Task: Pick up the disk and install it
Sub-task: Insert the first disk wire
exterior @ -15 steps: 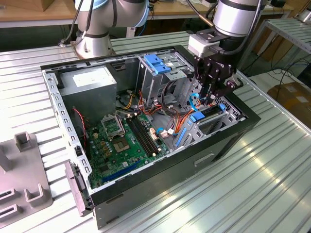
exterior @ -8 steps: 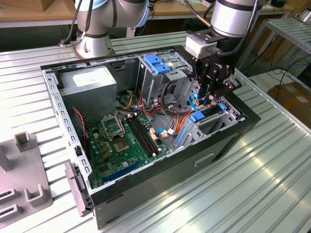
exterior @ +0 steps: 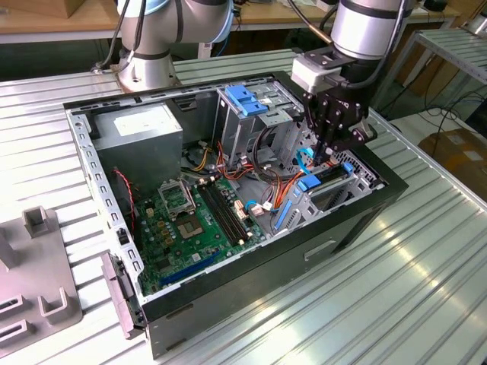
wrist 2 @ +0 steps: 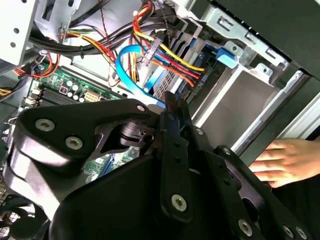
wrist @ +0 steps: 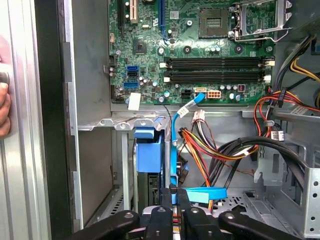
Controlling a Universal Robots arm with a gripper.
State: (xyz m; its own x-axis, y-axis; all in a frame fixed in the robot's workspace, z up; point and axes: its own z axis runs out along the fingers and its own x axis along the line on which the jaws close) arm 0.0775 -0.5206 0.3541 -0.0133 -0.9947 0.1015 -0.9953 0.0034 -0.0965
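Your end effector [exterior: 329, 149] nearly shut at light-blue cable's end, disk [exterior: 323, 179] directly below it in drive bay at case's exterior-view right; disk edge-on, long axis running into bay.

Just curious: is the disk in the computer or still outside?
In: the disk stands on edge in the case's drive bay, gripper directly above it.

Ribbed metal tabletop [exterior: 426, 289] w/ bright glare; wooden bench [exterior: 46, 19] far on exterior view's left, cardboard box [exterior: 460, 152] + metal shelf [exterior: 453, 42] on its right.
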